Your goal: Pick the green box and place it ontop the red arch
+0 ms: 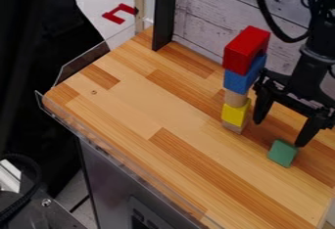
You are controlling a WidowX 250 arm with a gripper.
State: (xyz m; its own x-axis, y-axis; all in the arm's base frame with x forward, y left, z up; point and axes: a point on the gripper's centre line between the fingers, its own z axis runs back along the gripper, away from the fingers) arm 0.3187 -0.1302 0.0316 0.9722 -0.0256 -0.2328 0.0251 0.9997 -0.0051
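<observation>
Green box point(282, 153) placed at right on wooden table point(124, 108). Gripper point(280, 132) held close by, fingers spread, likely so box can be straddled. Red block point(247, 49), probably target arch, supported by blue block point(243, 80).

A black robot arm point(320, 34), at two o'clock in the frame, wears a dark finish from its upper housing to its two-finger gripper point(278, 134).
A thick black cable point(264, 10) curves in a smooth loop on the arm's nine o'clock side; below, a rounded joint with pale glints meets angular framework, and the black fingers point(262, 106) narrow toward their tips.
</observation>
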